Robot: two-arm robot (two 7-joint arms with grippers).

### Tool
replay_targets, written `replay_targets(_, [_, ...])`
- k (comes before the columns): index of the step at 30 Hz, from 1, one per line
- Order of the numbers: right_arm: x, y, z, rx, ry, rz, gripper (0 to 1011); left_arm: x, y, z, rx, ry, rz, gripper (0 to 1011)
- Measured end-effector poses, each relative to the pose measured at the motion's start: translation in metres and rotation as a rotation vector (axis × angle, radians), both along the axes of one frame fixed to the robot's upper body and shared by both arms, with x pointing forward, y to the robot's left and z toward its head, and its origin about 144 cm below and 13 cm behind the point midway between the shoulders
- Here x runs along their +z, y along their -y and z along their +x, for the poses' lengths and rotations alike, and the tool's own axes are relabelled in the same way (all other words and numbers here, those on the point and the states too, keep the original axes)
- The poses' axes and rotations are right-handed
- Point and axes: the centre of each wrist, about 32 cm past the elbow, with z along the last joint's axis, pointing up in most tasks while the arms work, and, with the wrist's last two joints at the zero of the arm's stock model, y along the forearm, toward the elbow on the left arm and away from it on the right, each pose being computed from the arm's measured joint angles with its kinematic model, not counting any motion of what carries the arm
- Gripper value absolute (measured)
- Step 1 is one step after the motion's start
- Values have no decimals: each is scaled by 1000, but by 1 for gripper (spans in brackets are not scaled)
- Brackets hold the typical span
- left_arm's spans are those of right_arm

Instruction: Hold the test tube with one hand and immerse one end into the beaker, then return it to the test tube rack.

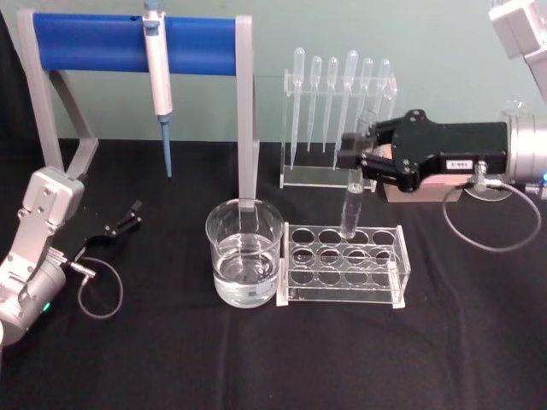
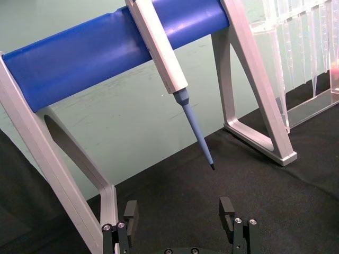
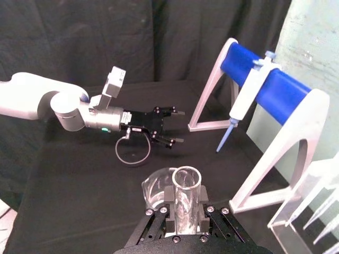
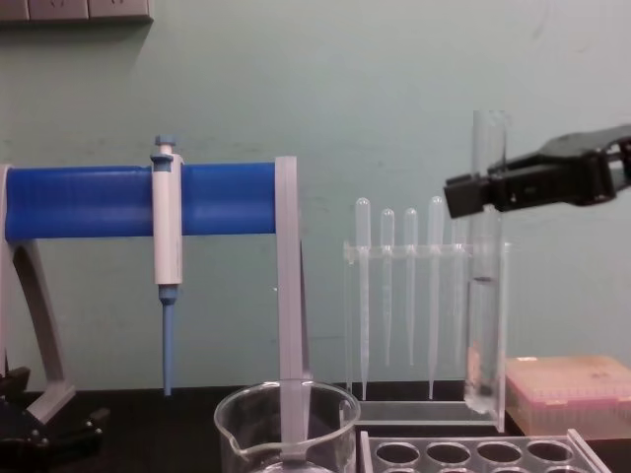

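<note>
**Head view.** The right gripper (image 1: 359, 155) reaches in from the table's right edge and is clamped on the upper part of the tube (image 1: 350, 213). The tube hangs upright with its round end just over the back row of holes in the rack (image 1: 342, 256). The beaker (image 1: 244, 252), which holds water, stands just beside the rack's left end, near the middle of the table. The left gripper (image 1: 124, 219) is parked near the left edge with its fingers apart and nothing between them.

**Left wrist view.** The left gripper (image 2: 179, 211) is spread wide and empty. It faces the pipettor (image 2: 164, 53), which hangs on its blue stand (image 2: 79, 53).

**Right wrist view.** The open rim of the tube (image 3: 186, 182) rises between the closed fingers of the right gripper (image 3: 186, 222). The beaker (image 3: 153, 188) lies beyond it, and the left gripper (image 3: 168, 127) lies farther off.

**Chest view.** The tube (image 4: 483, 325) is vertical, held near its top by the right gripper (image 4: 473, 194). Its lower end is clear of the rack (image 4: 473, 453) and off to the right of the beaker (image 4: 286, 419).

**Progress (judged).** The tube is grasped and out of the rack, but it sits in neither vessel. It cannot be told whether the immersion has taken place. Setting the tube back into a hole is not yet done.
</note>
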Motion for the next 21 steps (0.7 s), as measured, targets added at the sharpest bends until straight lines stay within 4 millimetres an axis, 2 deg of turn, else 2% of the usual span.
replay_targets(8, [14,-20,21,49,29,-10,238,0,0,0,0,0,0,1000])
replay_targets(12, [20,-36,36,80,46,-2,238,0,0,0,0,0,0,1000])
replay_targets(21, [17,-67,59,147,47,39,237,0,0,0,0,0,0,1000])
